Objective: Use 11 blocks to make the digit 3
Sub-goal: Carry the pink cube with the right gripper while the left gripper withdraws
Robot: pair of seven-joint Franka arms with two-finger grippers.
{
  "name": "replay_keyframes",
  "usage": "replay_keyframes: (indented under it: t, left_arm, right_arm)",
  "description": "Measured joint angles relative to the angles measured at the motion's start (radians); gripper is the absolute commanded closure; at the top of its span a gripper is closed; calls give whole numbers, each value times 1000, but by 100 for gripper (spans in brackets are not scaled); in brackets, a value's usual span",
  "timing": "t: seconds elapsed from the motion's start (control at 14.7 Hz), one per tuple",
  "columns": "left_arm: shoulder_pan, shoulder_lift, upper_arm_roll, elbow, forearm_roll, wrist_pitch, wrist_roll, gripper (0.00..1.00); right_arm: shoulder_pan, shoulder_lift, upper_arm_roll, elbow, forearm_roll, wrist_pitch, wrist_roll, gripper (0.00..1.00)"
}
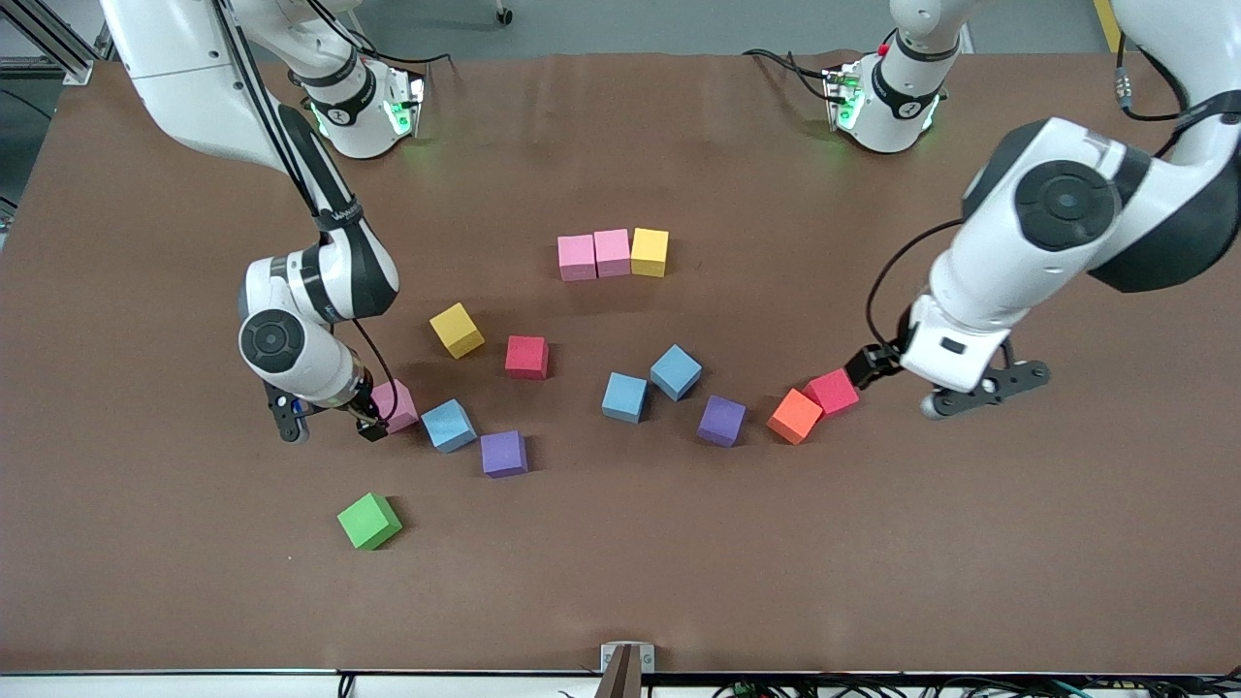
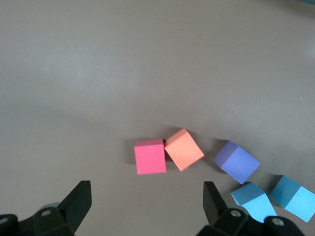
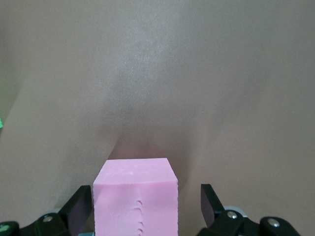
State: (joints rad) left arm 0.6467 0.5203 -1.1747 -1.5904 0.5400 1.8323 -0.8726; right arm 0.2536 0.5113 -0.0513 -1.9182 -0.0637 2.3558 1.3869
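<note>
Pink foam cube (image 3: pixel 135 196), matte, dented face, between parted fingers (image 3: pixel 78 209)

Matte foam blocks (image 1: pixel 612 252), one pink block (image 3: pixel 135 201) dented; matte brown table (image 1: pixel 873 543); glossy white plastic arms (image 1: pixel 1028 252).

Right arm bent down from its base, wrist low at the table, right gripper (image 1: pixel 330 419) set around a pink cube (image 3: pixel 135 199), 2 fingers (image 3: pixel 78 210) standing just apart from the cube's sides, jaws wide. Left arm folded at the elbow, forearm angled down, left gripper (image 1: pixel 897 383) hanging high over the table beside a red cube (image 2: pixel 150 156), jaws spread wide, nothing between them.
</note>
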Motion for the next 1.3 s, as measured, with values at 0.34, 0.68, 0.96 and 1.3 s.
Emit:
replay_keyframes:
  t: [0.34, 0.68, 0.96, 1.3]
  left_arm:
    - [104, -1, -23, 65, -9, -22, 109, 0]
    - [159, -2, -38, 130, -14, -43, 193, 0]
    - [162, -2, -38, 130, -14, -98, 278, 0]
    - [174, -1, -3, 130, -14, -108, 395, 0]
  right_arm:
    - [4, 17, 3, 5, 0, 28, -2, 35]
    - [9, 22, 4, 9, -1, 39, -46, 99]
    - [10, 22, 15, 15, 0, 18, -212, 100]
    - [15, -48, 75, 44, 1, -169, -578, 100]
